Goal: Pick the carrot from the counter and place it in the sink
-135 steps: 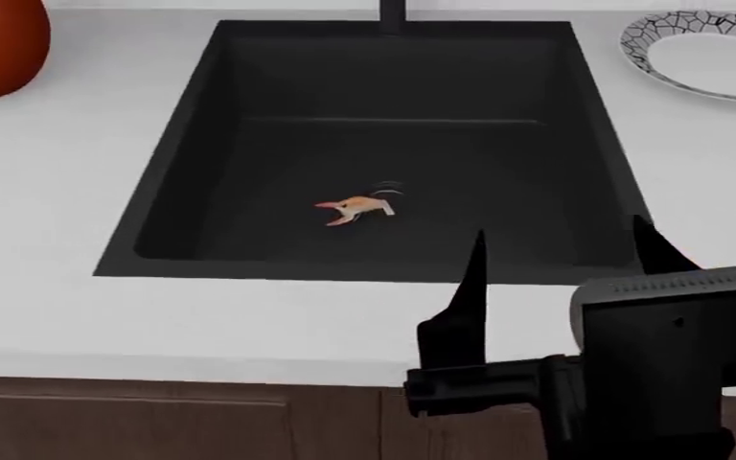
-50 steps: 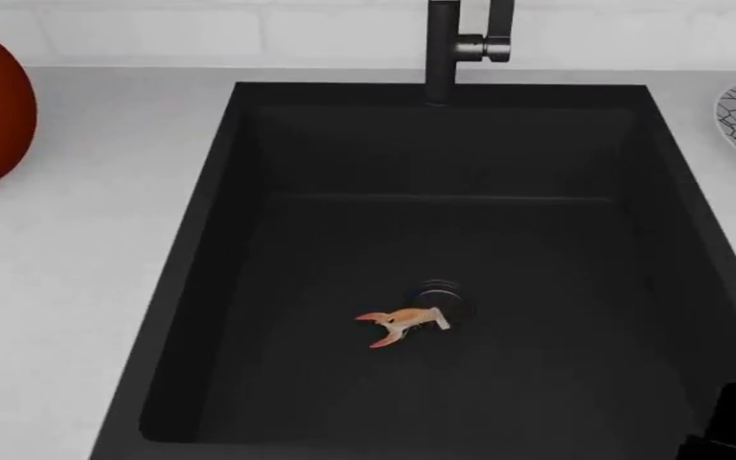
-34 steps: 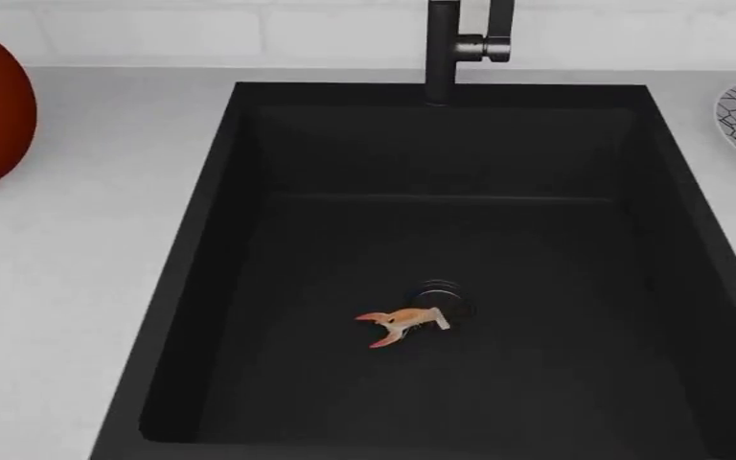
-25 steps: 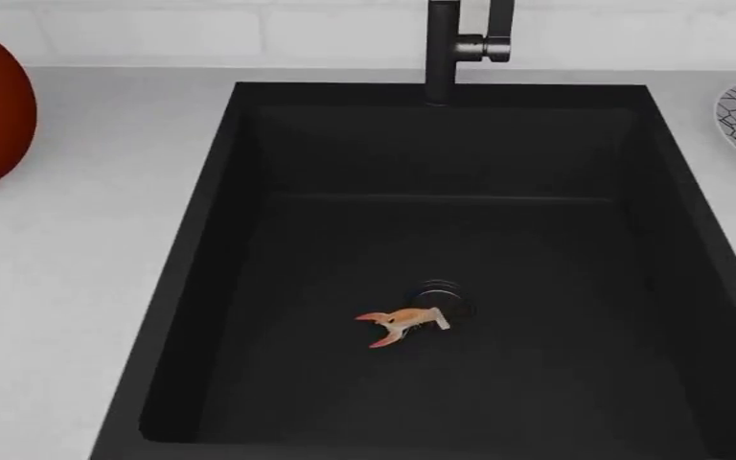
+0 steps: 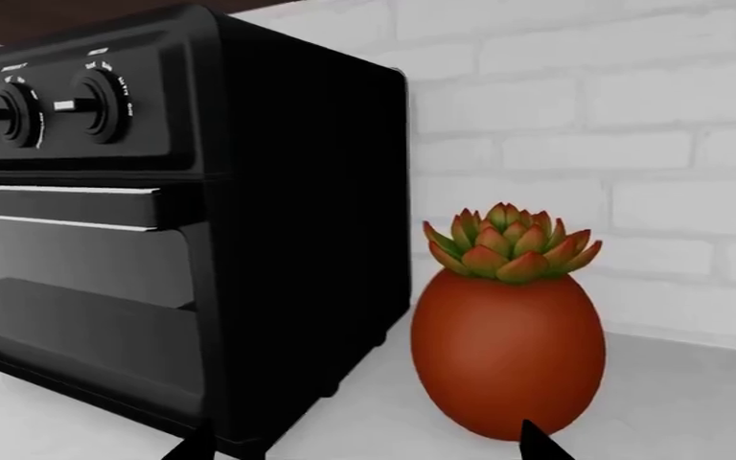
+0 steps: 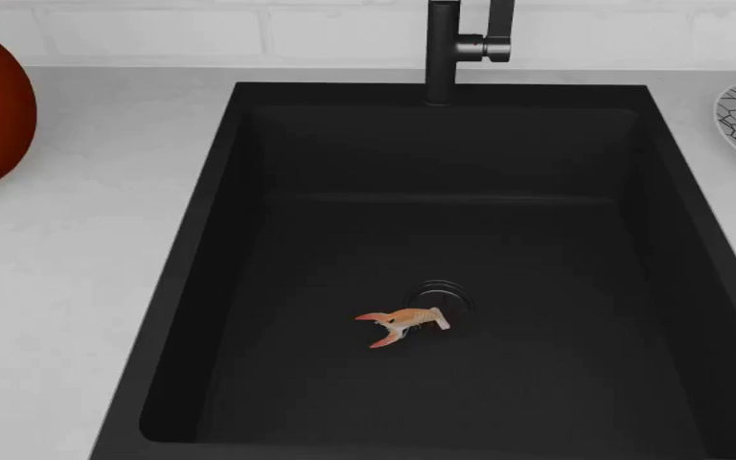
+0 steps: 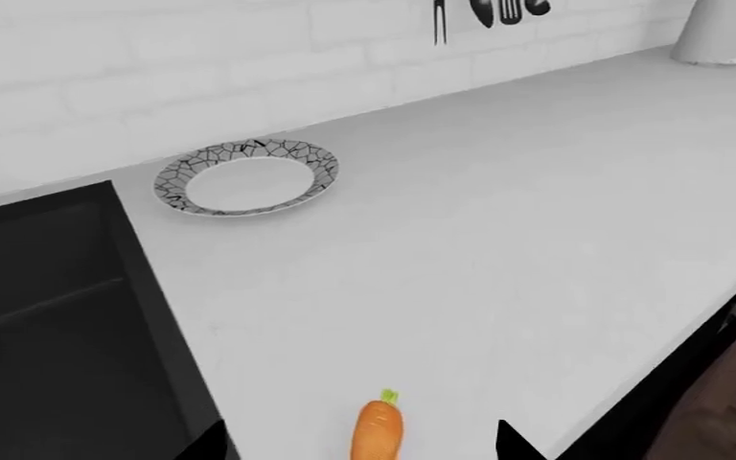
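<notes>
Approach step: the carrot is not yet picked up, and the sink awaits it.

In the right wrist view the carrot (image 7: 379, 429) is seen lying on the counter (image 7: 496, 240), green tip toward 12 o'clock, between the two dark fingertips of the right gripper (image 7: 361, 443), which is spread wide and holds nothing. The sink (image 7: 49, 316) is found at about 9 o'clock from the carrot, the plate (image 7: 246, 178) near 11 o'clock. In the head view only a shrimp-like thing (image 6: 401, 325) is seen in the basin, beside the drain (image 6: 443, 292). The left gripper (image 5: 356, 448) is shown only by its tips, apart and empty, facing a potted plant (image 5: 510, 326) and an oven (image 5: 150, 220). Next, it is judged, a descent over the carrot and a closing are called for.
</notes>
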Controlling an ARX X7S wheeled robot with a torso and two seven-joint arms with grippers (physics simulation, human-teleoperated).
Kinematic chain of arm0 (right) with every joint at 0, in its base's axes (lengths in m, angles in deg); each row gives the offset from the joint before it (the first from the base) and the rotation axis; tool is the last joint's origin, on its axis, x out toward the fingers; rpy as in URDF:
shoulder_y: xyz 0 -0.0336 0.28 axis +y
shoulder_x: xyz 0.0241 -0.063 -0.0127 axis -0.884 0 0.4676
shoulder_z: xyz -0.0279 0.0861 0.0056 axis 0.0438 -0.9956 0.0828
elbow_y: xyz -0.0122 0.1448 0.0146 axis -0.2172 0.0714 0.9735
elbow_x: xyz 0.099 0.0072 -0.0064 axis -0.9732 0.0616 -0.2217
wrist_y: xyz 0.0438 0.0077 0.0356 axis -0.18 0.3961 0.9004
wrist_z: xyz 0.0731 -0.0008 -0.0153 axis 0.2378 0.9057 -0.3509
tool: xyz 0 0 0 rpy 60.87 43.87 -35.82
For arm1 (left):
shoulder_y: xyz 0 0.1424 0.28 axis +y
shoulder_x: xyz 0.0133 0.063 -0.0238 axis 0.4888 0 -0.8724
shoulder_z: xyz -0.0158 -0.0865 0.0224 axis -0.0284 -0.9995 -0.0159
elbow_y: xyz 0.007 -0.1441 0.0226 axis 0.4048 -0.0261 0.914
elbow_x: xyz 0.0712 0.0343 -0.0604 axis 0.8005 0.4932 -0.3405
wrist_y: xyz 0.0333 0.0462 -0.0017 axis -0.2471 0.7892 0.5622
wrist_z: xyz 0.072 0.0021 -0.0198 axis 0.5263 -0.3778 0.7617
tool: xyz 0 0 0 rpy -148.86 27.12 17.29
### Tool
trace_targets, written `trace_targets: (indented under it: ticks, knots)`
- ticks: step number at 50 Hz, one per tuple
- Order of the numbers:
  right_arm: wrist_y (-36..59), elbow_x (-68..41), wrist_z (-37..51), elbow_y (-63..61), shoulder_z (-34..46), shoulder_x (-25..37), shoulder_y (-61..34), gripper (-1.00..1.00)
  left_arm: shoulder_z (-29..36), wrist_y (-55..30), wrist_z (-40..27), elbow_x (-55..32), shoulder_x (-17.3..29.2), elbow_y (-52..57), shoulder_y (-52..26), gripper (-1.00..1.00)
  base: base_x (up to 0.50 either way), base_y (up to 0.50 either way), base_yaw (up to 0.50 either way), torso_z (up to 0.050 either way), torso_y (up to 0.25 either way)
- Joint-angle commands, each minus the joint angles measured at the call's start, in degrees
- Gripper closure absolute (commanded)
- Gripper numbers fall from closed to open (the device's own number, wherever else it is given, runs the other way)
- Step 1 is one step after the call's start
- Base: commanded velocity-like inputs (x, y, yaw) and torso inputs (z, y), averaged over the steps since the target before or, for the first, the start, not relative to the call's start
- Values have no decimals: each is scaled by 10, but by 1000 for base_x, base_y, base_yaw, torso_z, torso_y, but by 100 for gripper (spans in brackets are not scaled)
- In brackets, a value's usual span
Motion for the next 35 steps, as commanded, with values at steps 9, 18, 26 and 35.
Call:
trace_targets:
  ticks: [9, 18, 26, 35]
  knots:
    - [2, 119, -79, 82, 73, -6, -20, -100, 10, 12, -1, 1, -4, -9, 5, -100, 0, 0, 0, 0, 0]
    - [-19, 169, -103, 128, 129, 7, -44, -100, 8, 20, -1, 3, -3, -14, 12, -100, 0, 0, 0, 0, 0]
    - [-57, 192, -109, 157, 218, 37, -83, -100, 14, 27, -2, 5, -5, -19, 15, -100, 0, 0, 0, 0, 0]
    - [-98, 231, -137, 198, 342, 52, -143, -100, 18, 31, -3, 6, -6, -24, 16, -100, 0, 0, 0, 0, 0]
